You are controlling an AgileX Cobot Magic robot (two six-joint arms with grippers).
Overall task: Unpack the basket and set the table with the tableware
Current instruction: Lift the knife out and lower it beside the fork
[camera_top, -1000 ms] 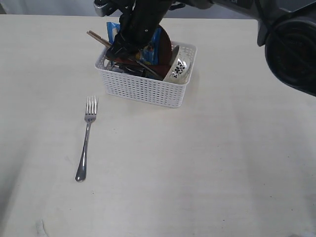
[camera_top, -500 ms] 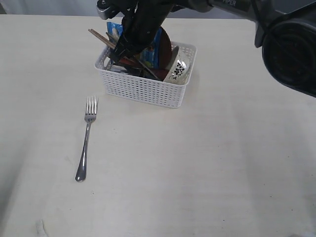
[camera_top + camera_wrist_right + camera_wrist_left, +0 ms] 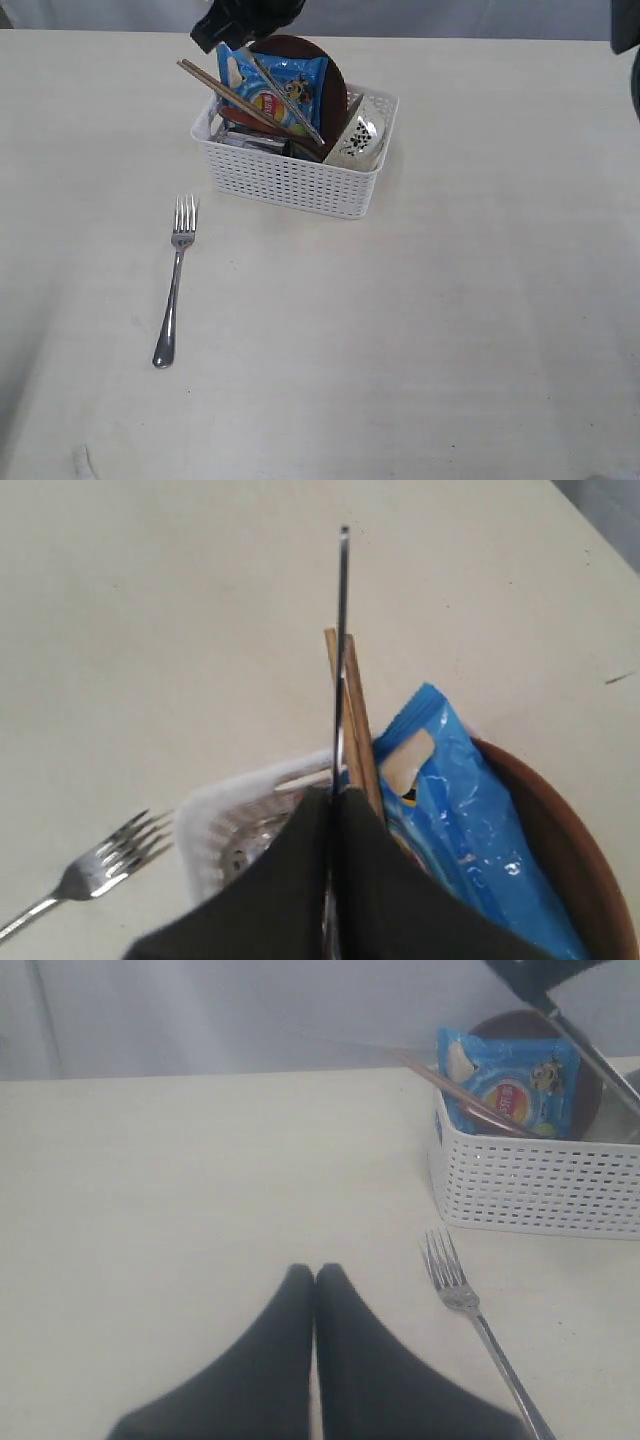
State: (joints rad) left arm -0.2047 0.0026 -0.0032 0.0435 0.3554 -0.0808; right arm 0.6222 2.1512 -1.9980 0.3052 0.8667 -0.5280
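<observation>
The right gripper [image 3: 332, 798], top centre of the exterior view, is clamped on a steel knife [image 3: 290, 102] slanting down into the white basket [image 3: 290, 180] just below. The left gripper [image 3: 315, 1278] is closed and empty above the table [image 3: 450, 330]. A fork [image 3: 175, 280] lies lower left of the basket.
</observation>
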